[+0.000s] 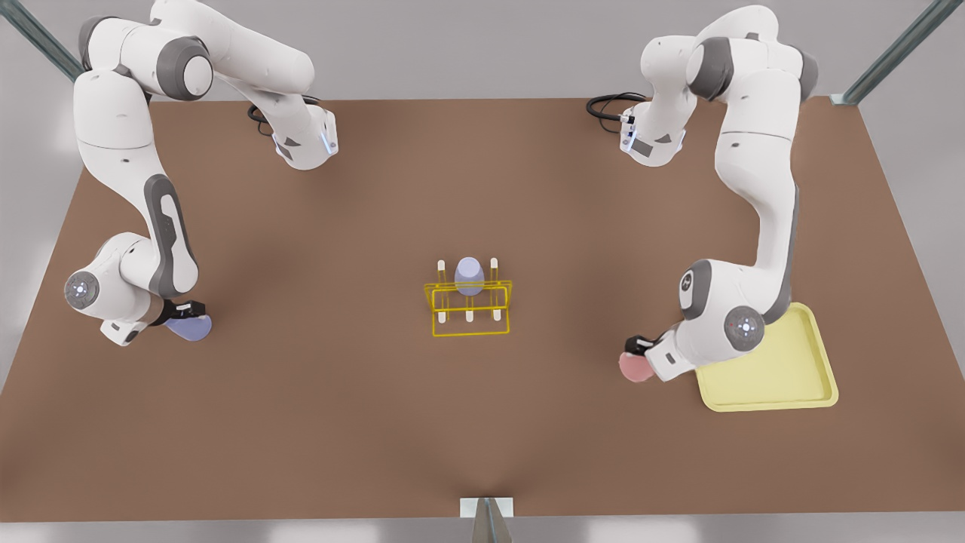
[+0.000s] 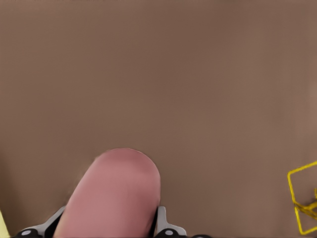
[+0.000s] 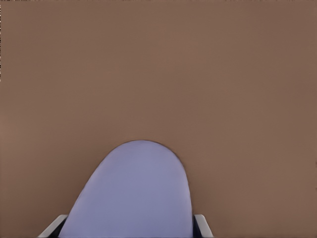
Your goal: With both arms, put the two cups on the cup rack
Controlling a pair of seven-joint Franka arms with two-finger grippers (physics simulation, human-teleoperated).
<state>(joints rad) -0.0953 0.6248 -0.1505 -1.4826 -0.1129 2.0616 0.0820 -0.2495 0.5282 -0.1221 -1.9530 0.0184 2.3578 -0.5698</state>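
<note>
So the job stands about midway, by my judgement: both cups are gripped, neither is on the rack (image 1: pixel 469 308) yet. At the lower right of the front view, the left end effector (image 1: pixel 639 348) is closed on the pink cup (image 1: pixel 635 367); in the left wrist view that cup (image 2: pixel 113 196) sits between the two fingers (image 2: pixel 165 227), with a yellow corner of the rack (image 2: pixel 303 198) at the right edge of the frame. At the lower left of the front view, the right end effector (image 1: pixel 183 308) is clamped on a lavender cup (image 1: pixel 190 327), and the right wrist view has the same cup (image 3: pixel 132 191) held between pale fingertips (image 3: pixel 203 225) over bare brown counter (image 3: pixel 158 69). The rack stands at the centre of the front view, well apart from both held cups, and a third cup (image 1: pixel 469 275) — lavender too — already sits upturned on one of its rear pegs, between two free white-tipped pegs. A pale-yellow tray (image 1: pixel 784 377) lies at the lower right, just beside the pink cup and partly under the left arm. What is left, I judge, is the whole carry: each arm must bring its cup inward to the centre and set it over a free peg — and the two will be converging on one small rack, so they could crowd each other.
</note>
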